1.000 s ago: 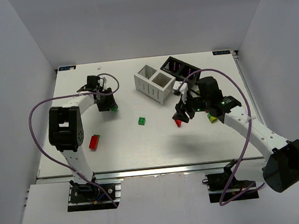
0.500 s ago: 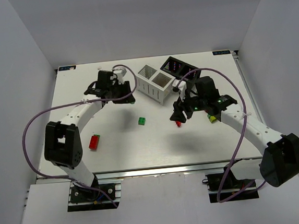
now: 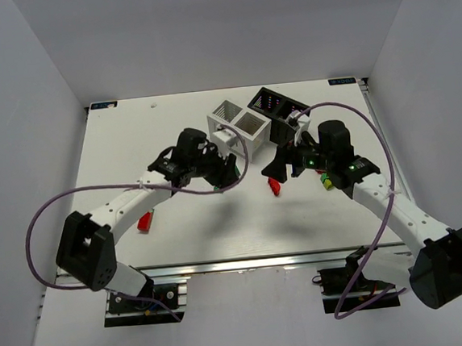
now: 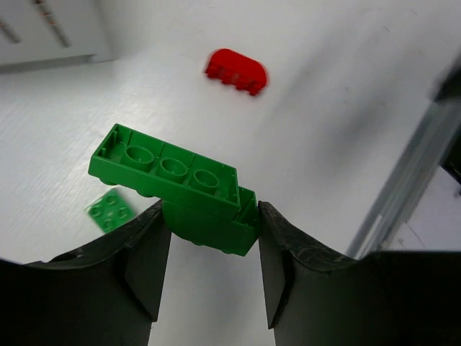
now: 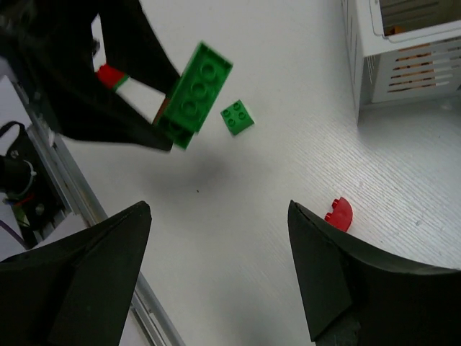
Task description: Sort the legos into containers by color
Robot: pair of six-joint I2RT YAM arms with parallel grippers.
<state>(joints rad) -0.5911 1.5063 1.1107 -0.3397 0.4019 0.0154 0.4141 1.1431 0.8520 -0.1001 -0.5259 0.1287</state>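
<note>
My left gripper (image 3: pixel 225 173) (image 4: pixel 210 216) is shut on one end of a long dark green brick (image 4: pixel 173 176) and holds it above the table's middle; this brick also shows in the right wrist view (image 5: pixel 196 90). A small green brick (image 4: pixel 110 211) (image 5: pixel 237 117) lies on the table just under it. A red curved brick (image 3: pixel 274 187) (image 4: pixel 235 71) (image 5: pixel 338 214) lies on the table below my right gripper (image 3: pixel 281 169) (image 5: pixel 218 205), which is open and empty. A red brick (image 3: pixel 145 222) lies at the left. The white bin (image 3: pixel 239 128) and the black bin (image 3: pixel 278 104) stand at the back.
A yellow-green brick (image 3: pixel 326 182) shows partly beside the right arm. The white bin's slotted wall (image 5: pixel 410 65) is at the top right of the right wrist view, with something orange-brown inside it. The metal rail of the table's near edge (image 3: pixel 239 261) runs along the front.
My left arm has swung from the far left of the table to the middle, carrying the green brick. My right gripper has stayed nearly in place above the red curved brick, turning and opening wider.
</note>
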